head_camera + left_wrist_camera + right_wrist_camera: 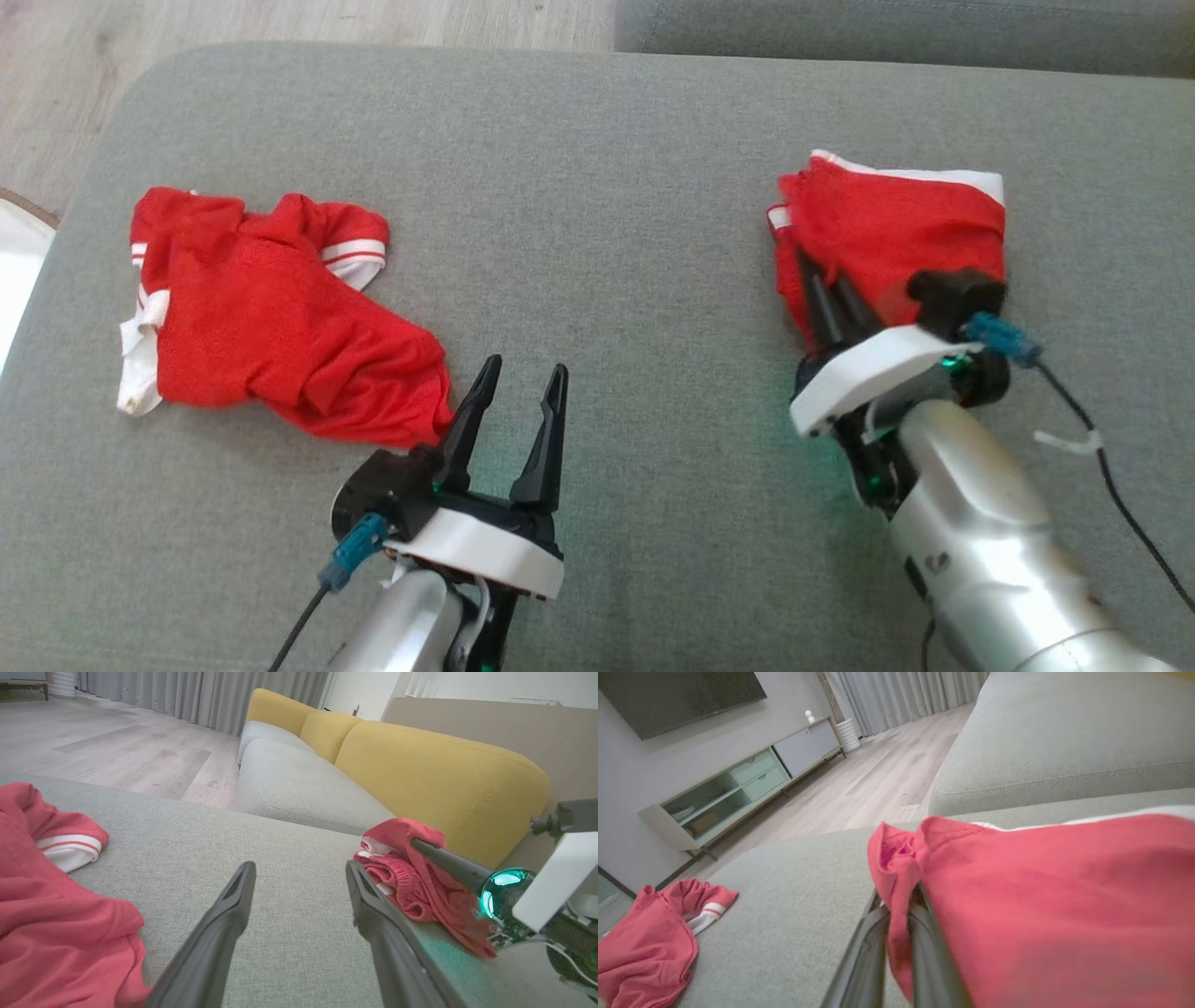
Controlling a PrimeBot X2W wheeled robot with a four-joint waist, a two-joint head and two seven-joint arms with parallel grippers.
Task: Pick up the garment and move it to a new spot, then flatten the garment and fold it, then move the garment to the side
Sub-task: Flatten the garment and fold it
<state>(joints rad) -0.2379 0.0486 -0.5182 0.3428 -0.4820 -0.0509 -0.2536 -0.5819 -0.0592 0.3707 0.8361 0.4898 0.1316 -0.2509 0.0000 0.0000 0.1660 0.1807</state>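
Right hand (826, 294) is clamped tight on the bunched red garment (896, 233), over on the right side of the grey cushion (607, 187). Left hand (525, 366) has its fingers spread wide, holding nothing, just beside a second red shirt (271, 317) lying crumpled on the left.

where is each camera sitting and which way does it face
head view: above, looking down on the grey cushion; left gripper open beside the crumpled shirt, right gripper shut on the folded garment.
left wrist view: low over the cushion, facing the yellow sofa; own fingers spread.
right wrist view: low, facing the tv cabinet; own fingers pinching the folded garment.
shared: both wrist views show both red garments.
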